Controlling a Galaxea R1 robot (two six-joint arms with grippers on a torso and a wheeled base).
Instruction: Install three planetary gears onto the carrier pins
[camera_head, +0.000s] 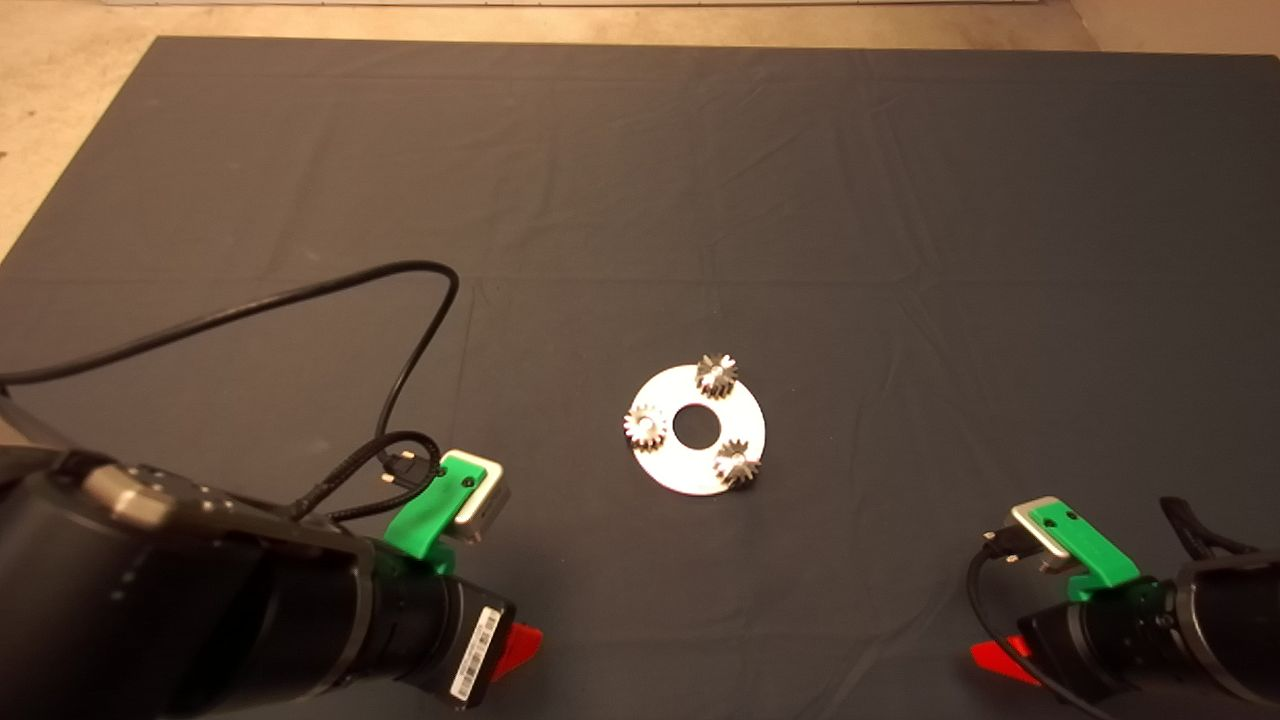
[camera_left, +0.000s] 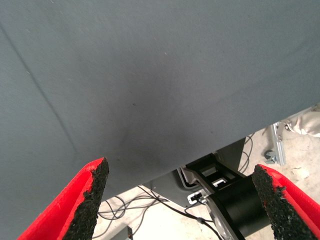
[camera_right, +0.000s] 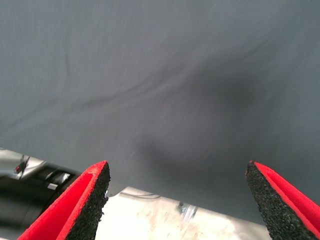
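— Where are the gears?

— Head view alone: three planetary gears (camera_head: 717, 375) seemingly seated on carrier pins, holes upward, on the disc (camera_head: 668, 464) mid-mat (camera_head: 640, 180).

— Your pincers?

— My left gripper (camera_left: 180, 200) and right gripper (camera_right: 177, 200) gape empty at the mat's near edge.

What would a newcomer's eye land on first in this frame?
The silver disc at the middle of the dark mat, with all three planetary gears sitting near its rim where the carrier pins stand. Next come the two arms moving at the near edge: the left gripper at lower left and the right gripper at lower right, both with jaws open and empty.
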